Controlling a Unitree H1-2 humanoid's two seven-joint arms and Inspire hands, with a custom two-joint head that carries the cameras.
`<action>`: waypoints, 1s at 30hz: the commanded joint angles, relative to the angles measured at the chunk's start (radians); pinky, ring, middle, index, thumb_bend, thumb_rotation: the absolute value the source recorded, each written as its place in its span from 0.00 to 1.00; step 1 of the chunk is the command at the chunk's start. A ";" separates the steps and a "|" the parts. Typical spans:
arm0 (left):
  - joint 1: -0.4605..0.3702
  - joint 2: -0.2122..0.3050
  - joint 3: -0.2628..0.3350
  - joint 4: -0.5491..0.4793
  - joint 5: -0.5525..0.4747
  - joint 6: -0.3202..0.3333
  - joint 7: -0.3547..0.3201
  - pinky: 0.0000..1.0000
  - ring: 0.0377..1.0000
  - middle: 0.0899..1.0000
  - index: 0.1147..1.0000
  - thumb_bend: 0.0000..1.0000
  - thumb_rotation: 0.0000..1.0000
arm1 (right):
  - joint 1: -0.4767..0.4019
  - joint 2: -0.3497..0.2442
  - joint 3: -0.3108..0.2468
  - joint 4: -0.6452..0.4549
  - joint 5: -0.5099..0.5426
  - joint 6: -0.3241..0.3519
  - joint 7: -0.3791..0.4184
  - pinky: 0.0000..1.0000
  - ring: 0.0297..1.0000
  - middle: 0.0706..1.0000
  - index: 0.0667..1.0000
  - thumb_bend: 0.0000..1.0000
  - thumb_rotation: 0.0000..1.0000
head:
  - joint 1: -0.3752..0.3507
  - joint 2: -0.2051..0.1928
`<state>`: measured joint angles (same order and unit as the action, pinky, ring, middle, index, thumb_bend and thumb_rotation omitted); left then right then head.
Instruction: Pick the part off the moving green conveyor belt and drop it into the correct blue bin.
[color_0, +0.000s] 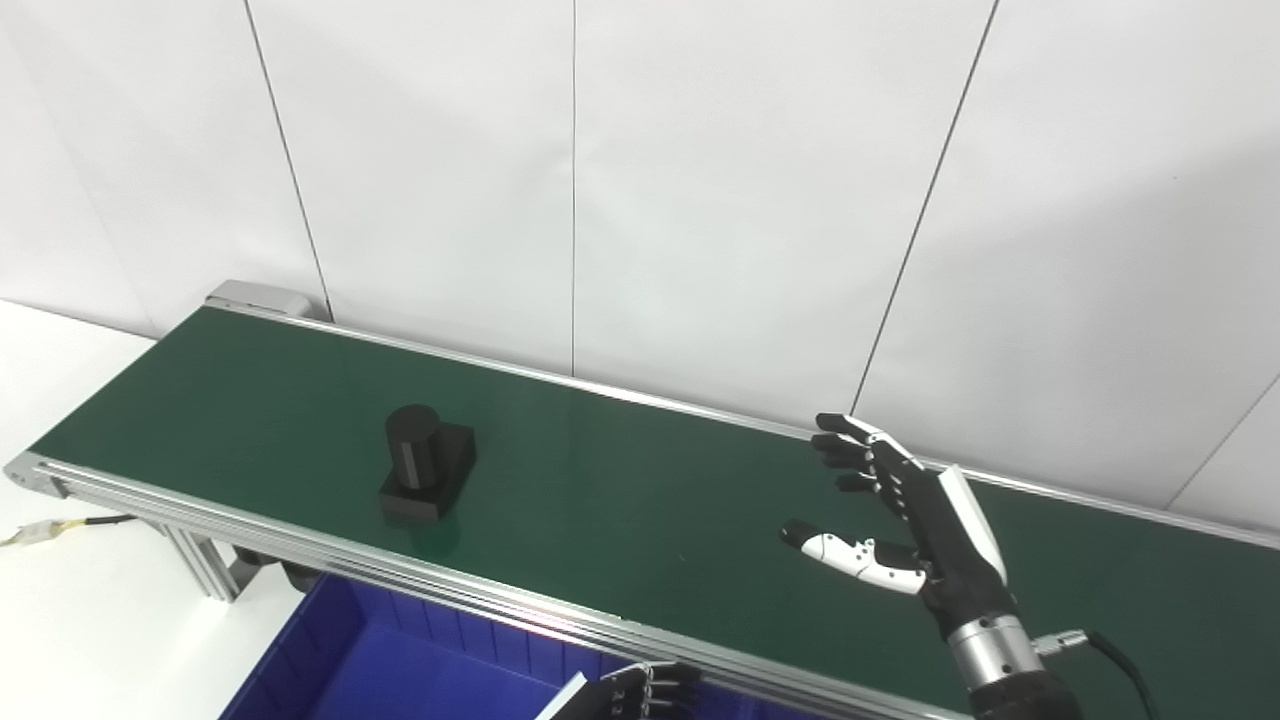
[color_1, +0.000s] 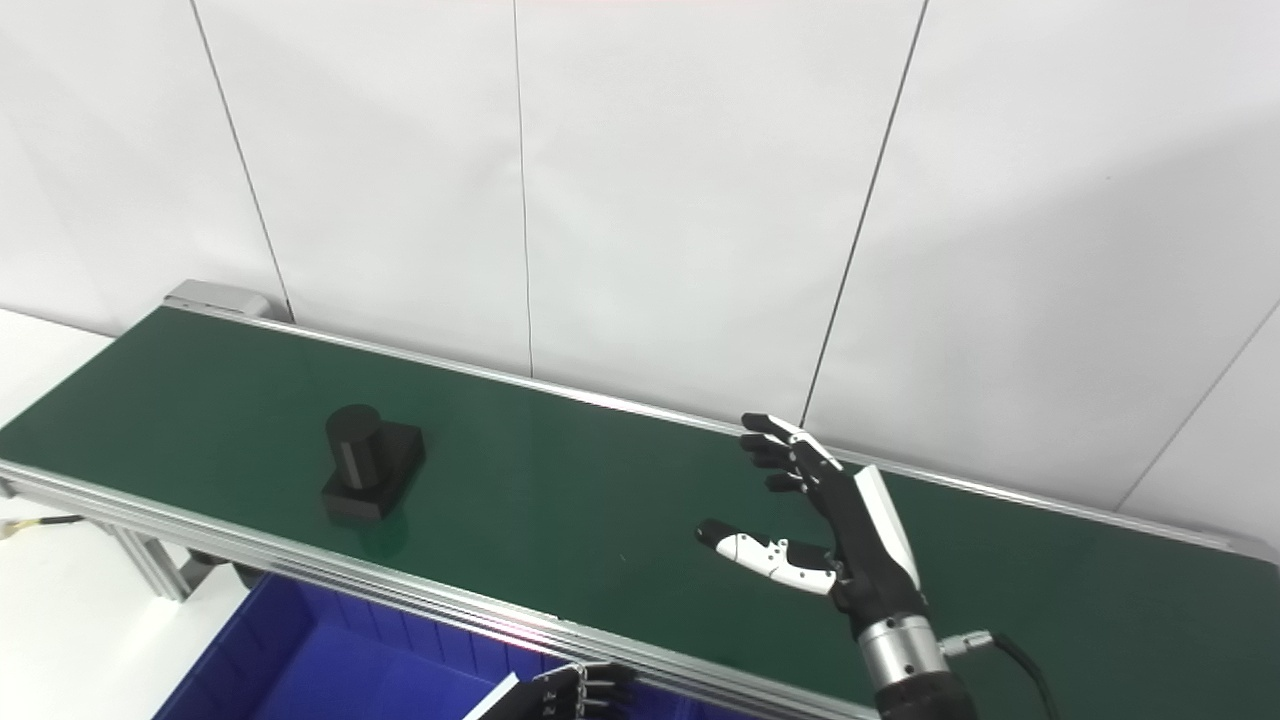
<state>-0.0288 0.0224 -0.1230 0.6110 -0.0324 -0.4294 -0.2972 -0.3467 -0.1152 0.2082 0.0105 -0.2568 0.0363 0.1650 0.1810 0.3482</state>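
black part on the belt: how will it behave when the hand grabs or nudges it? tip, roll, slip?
The black part looks rigid: a flat square base with an upright cylinder on top. Resting on that base, it probably won't roll, and a low nudge should slide it along the green belt rather than topple it. A push high on the cylinder might tip it. The open right hand may find its smooth round sides somewhat slippery.

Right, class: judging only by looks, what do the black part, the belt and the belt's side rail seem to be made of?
Black part: probably matte plastic; dull, even black, no glints.
Belt: looks like smooth rubber or PVC; dark green with a soft sheen and a faint reflection beneath the part.
Side rail: likely aluminium; silvery, grooved, bright highlights.
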 joint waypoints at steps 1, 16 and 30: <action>-0.033 0.004 0.004 -0.005 -0.014 -0.040 -0.013 0.65 0.71 0.74 0.77 0.98 0.23 | -0.058 0.011 0.001 0.007 0.004 -0.073 -0.014 0.76 0.81 0.79 0.84 0.64 0.27 | 0.001 0.001; -0.038 0.004 0.000 0.003 0.000 -0.039 -0.008 0.65 0.72 0.76 0.78 0.97 0.23 | -0.174 0.041 0.107 0.273 -0.120 -0.112 -0.044 0.81 0.84 0.81 0.86 0.67 0.37 | 0.003 -0.002; -0.031 0.002 -0.011 -0.007 0.002 -0.037 -0.010 0.68 0.74 0.77 0.79 0.98 0.23 | -0.256 0.093 0.153 0.508 -0.163 -0.205 -0.099 0.79 0.85 0.84 0.88 0.69 0.37 | 0.008 0.002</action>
<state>-0.0405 0.0236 -0.1308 0.6282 -0.0305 -0.4295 -0.3014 -0.5475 -0.0412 0.3593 0.5273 -0.4150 -0.1011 0.0938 0.1887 0.3497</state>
